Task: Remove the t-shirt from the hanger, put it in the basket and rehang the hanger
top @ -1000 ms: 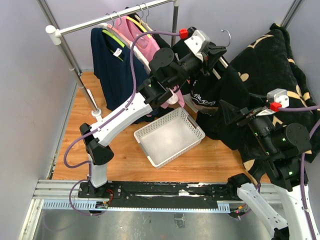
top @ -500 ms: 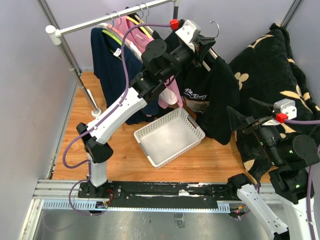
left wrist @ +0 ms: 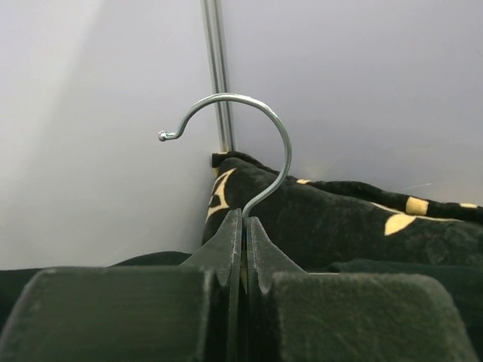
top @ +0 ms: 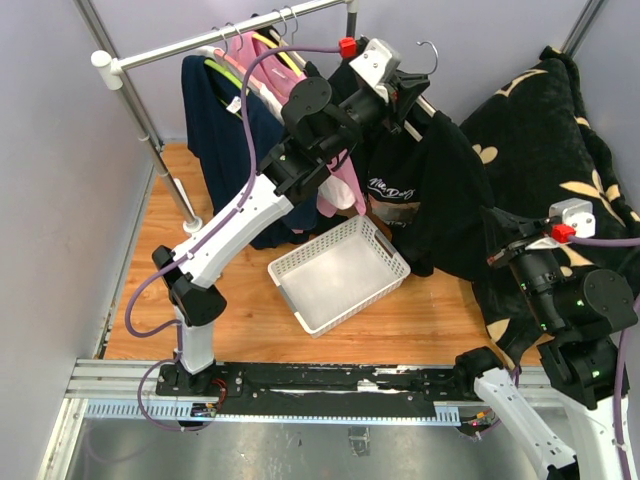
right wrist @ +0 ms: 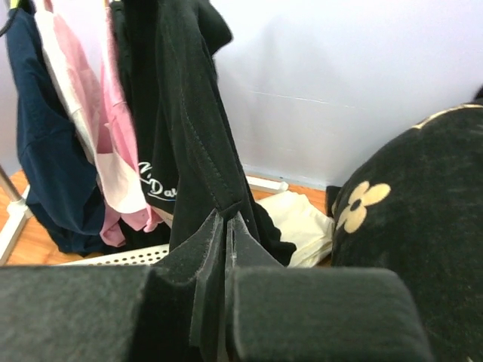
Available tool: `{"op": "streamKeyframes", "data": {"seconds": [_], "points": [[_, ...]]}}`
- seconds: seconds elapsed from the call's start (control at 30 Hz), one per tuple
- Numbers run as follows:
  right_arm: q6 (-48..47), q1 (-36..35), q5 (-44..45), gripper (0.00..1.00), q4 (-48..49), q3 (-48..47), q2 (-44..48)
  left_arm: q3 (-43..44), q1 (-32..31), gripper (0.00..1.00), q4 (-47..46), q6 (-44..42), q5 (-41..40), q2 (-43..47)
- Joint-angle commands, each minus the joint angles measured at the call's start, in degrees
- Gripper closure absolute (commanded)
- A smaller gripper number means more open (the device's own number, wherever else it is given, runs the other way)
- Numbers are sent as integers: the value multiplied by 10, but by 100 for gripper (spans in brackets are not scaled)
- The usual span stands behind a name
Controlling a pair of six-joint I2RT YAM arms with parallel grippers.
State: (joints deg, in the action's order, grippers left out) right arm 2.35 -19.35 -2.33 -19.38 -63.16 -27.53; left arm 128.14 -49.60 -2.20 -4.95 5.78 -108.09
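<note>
Above the basket, t-shirt (top: 430,190): black, draped on the hanger (top: 432,55), lifted off the rail (top: 220,38) and held in the air at the back, right of centre.
Hanger: only its wire hook and parts of its pale bars show; the rest is hidden under the cloth.
Left fingers (left wrist: 243,219): pressed fully together on the neck of the hook, carrying hanger and shirt.
Right fingers (right wrist: 226,219): closed flat on a fold at the shirt's lower right edge; whether that is hem or sleeve I cannot tell.
Key relation: the shirt lies up and to the left of the right fingers, its long axis slanting from the hook down to that pinch. The right arm is nearer the free cloth.
Likely next move: a release of the fold by the right arm, while the left holds firm.
Risk: the collar may catch on a hanger shoulder.
Basket (top: 300,300): white, on the wooden surface (top: 200,300), below the shirt.
Rail: bears navy and pink garments (top: 215,130), well left.
Flowered blanket (top: 560,130): heaped behind the right arm.
</note>
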Motion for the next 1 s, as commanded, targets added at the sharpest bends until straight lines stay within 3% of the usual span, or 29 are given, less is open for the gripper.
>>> {"op": "streamKeyframes", "data": {"seconds": [0.0, 0.13, 0.37, 0.4, 0.53, 0.6, 0.67, 0.97], "points": [[23, -5, 113, 99, -19, 11, 20, 30, 20, 100, -33, -7, -16, 31], [74, -5, 243, 99, -33, 46, 61, 28, 46, 99, -36, 9, -17, 39], [93, -6, 272, 98, -40, 82, 100, 10, 64, 100, -45, 14, -25, 54], [86, -6, 258, 93, -39, 78, 97, 9, 64, 99, -45, 15, -22, 55], [31, -5, 149, 45, -8, 64, 86, 1, 64, 99, -44, 25, 0, 58], [11, -5, 101, 31, 15, 61, 89, -7, 64, 100, -43, 30, 11, 60], [1, -5, 66, 27, 30, 55, 88, -15, 64, 99, -41, 30, 23, 64], [-13, -5, -79, 25, 92, 25, 44, -30, 58, 99, -4, 26, 55, 66]]}}
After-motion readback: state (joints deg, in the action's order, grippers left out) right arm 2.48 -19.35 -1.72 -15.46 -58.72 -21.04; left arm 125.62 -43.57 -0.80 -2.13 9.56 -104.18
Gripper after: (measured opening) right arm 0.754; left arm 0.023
